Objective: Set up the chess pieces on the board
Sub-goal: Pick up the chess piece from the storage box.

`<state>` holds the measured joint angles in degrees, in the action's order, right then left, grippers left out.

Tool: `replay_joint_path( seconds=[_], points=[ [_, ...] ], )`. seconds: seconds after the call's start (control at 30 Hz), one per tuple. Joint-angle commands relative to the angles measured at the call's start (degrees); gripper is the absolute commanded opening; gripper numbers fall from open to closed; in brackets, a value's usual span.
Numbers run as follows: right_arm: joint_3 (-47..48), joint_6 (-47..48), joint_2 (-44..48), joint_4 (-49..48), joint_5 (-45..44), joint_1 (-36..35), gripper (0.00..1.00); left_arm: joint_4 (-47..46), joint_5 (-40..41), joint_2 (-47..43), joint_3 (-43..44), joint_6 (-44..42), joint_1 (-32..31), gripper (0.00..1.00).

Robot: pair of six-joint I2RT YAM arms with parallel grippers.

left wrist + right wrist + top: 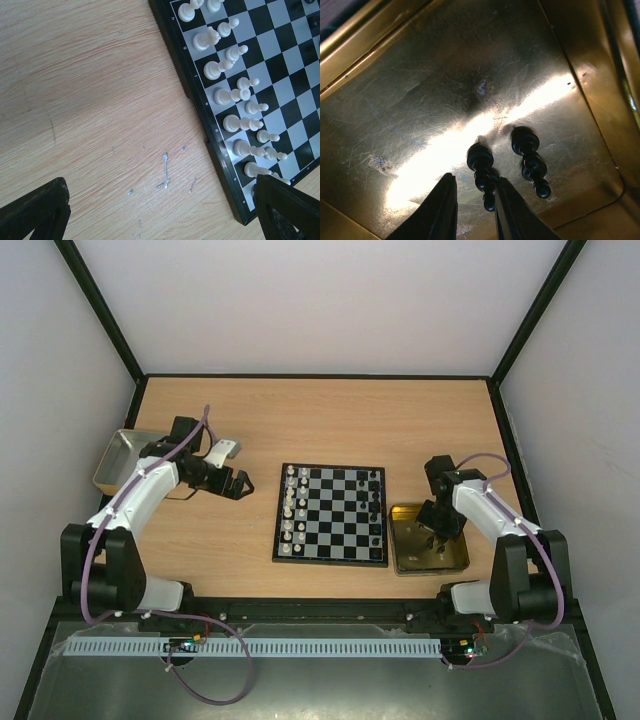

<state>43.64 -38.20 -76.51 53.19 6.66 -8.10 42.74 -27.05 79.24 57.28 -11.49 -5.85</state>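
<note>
- Over the bare wooden table (350,420), just left of the chessboard (335,515), my left gripper (243,485) hangs with its fingers spread wide and nothing between them.
- From the left wrist camera, that gripper (160,220) shows one black finger (35,212) at the lower left over scratched wood (90,100). The other finger (287,210) sits at the lower right, overlapping the near corner of the board (280,65).
- White chess pieces (290,510) stand in two rows along the board's left edge. At the wrist they (235,95) appear as a back row of taller figures with pawns just beside them.
- Black chess pieces (375,505) stand along the board's right edge, and the middle squares are bare.
- My right gripper (432,540) reaches down into the gold tin (455,555), which lies just right of the board.
- Its wrist camera shows the gripper (475,179) low over the tin's scratched, shiny floor (420,85).
- One black piece (481,170) lies on its side between my right fingers. They are only narrowly apart, and a bright gap shows on one side of the piece, so they straddle it rather than pinch it.
- A second black piece (530,160) lies just beside the first, outside the fingers.
- A silver tray (115,455) sits at the table's far left, beyond my left arm.
</note>
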Motion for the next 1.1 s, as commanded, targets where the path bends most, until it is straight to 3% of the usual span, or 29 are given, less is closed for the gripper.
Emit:
replay_joint_path(
  seconds=[0.0,0.37,0.67,1.07],
  points=[
    [-0.84,-1.09,1.01,-0.99,-0.81,0.49,0.2,1.07,-1.03,0.95,0.06,-0.29,-0.31,0.99],
    [-3.69,-1.35,-0.46,-3.58,0.47,1.36,0.2,1.4,-1.64,1.93,0.27,-0.34,-0.48,0.99],
    [-3.05,-1.61,-0.85,-4.05,-0.34,1.74,0.05,1.04,-1.05,1.36,0.07,-0.21,-0.48,0.99],
    [3.56,-1.63,1.98,0.81,-4.76,-1.07,0.02,0.68,-0.91,0.87,-0.23,-0.12,-0.48,0.99]
  ],
)
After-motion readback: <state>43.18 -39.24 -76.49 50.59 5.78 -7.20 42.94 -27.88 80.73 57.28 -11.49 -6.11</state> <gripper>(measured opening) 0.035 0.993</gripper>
